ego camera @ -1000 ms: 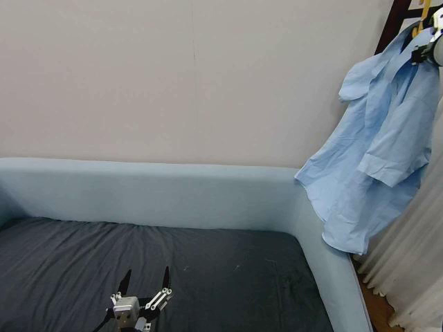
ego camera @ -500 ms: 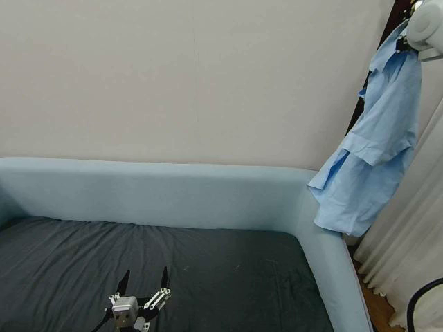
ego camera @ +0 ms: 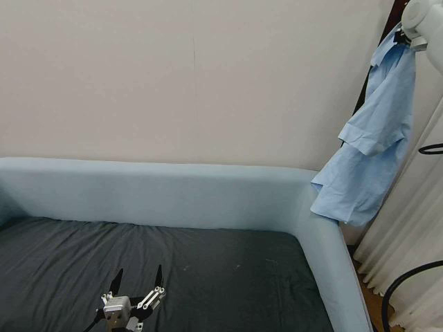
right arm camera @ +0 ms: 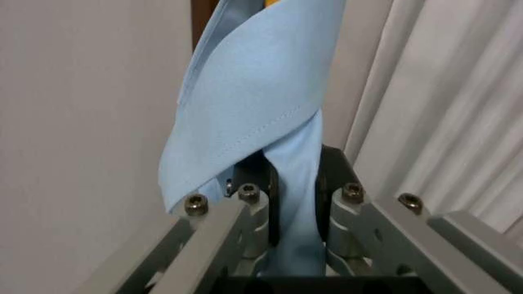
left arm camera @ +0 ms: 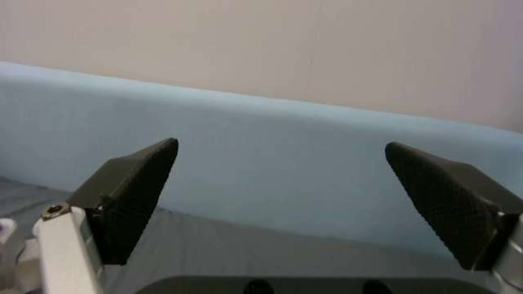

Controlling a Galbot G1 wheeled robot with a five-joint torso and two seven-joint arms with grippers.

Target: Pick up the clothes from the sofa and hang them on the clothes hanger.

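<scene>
A light blue shirt (ego camera: 379,145) hangs at the far right, beyond the sofa's right arm and against a dark brown stand pole (ego camera: 396,10). My right gripper (ego camera: 404,39) is high up at the shirt's top, shut on it. In the right wrist view the shirt's cloth (right arm camera: 253,110) is pinched in the right gripper (right arm camera: 292,195), with the pole (right arm camera: 204,18) behind. Low over the sofa's dark seat cushion (ego camera: 228,277), my left gripper (ego camera: 138,274) stands open and holds nothing. From the left wrist camera its fingers (left arm camera: 131,193) are spread wide before the sofa's backrest (left arm camera: 286,153).
The pale blue sofa (ego camera: 173,194) runs along a plain wall. Its right arm (ego camera: 332,270) lies just below the shirt's hem. White curtains (ego camera: 415,242) hang to the right of the shirt, and a black cable (ego camera: 391,290) loops in front of them.
The right gripper has carried the shirt up and to the left, so it now hangs narrower and closer to the pole. The left gripper has risen slightly toward the left.
</scene>
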